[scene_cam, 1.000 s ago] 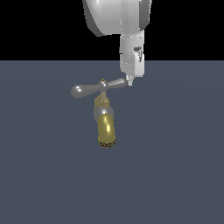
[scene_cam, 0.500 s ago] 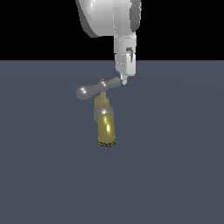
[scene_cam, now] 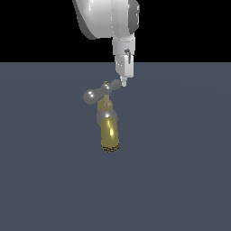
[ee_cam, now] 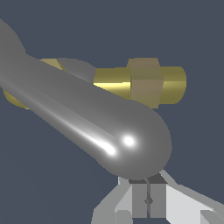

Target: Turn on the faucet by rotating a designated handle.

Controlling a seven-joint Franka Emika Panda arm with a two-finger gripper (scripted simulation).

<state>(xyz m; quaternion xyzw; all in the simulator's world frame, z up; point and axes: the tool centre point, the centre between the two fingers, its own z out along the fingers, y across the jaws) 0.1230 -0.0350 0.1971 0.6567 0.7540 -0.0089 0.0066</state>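
The faucet [scene_cam: 109,131] stands on the dark floor, its golden-brass spout pointing toward the camera with a dark speckled rim at its mouth. The silver crossbar handle [scene_cam: 101,92] sits on top at a slant, one bulb near and to the exterior view's left, the other far and right. My gripper [scene_cam: 123,83] hangs straight down with its tip against the handle's right-hand bulb. In the wrist view the silver handle arm [ee_cam: 92,124] fills the frame, the brass body [ee_cam: 148,83] lies behind it, and my gripper [ee_cam: 148,199] shows its fingers pressed together, holding nothing.
The flat grey-blue floor [scene_cam: 180,171] surrounds the faucet. The white arm body [scene_cam: 106,18] hangs above and behind the faucet.
My gripper has moved to the exterior view's left, pressing on the handle's right-hand end. The handle has rotated, so the crossbar looks shorter and more slanted now.
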